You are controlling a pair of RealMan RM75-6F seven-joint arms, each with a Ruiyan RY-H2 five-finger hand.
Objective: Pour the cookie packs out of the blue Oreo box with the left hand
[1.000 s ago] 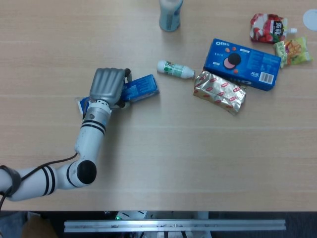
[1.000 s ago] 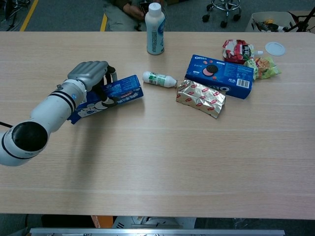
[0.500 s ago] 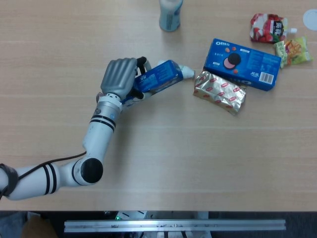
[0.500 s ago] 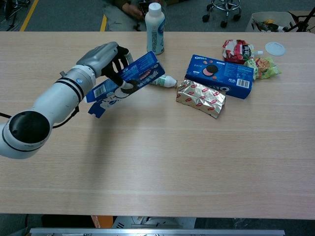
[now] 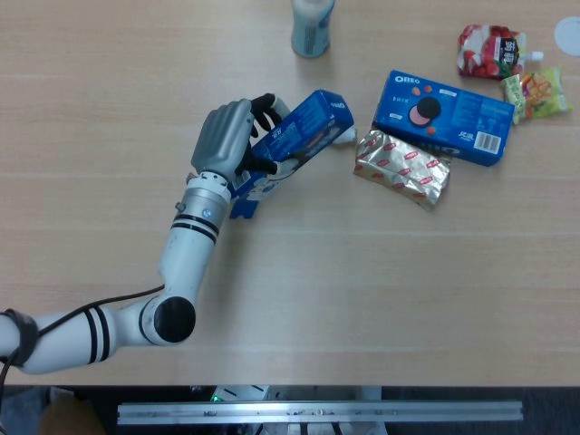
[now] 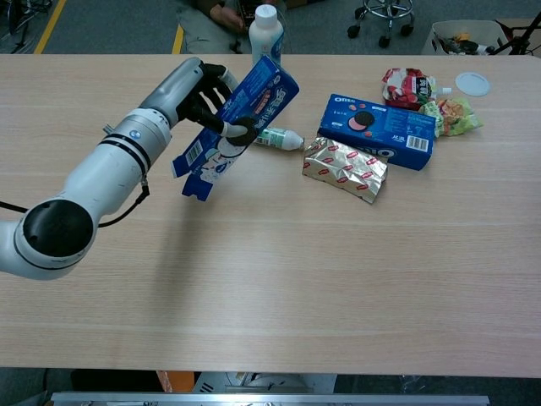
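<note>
- The left hand point(image 5: 225, 138) point(image 6: 196, 95) holds the blue Oreo box point(image 5: 288, 150) point(image 6: 237, 125) above the desk point(image 5: 362, 272) point(image 6: 338, 271), its fingers point(image 6: 221, 121) wrapped around the box's middle.
- The box is tilted: in the chest view its long axis runs from a low end at the lower left, where open flaps hang just above the desk, up to a high end at the upper right, near the white bottle.
- Behind the raised end, an upright white bottle point(image 6: 265, 38) stands at the far edge of the desk.
- A small white bottle point(image 6: 277, 137) lies on its side just beside the held box, partly hidden by it in the head view.
- Right of that lies a shiny foil cookie pack point(image 5: 401, 169) point(image 6: 345, 169), touching a second blue Oreo box point(image 5: 444, 117) point(image 6: 377, 130) that lies flat.
- At the far right sit a red snack bag point(image 5: 488, 50) point(image 6: 407, 87), a yellow-green snack bag point(image 5: 536, 92) point(image 6: 454, 114) and a white lid point(image 6: 472, 83).
- The right hand shows in neither view.
</note>
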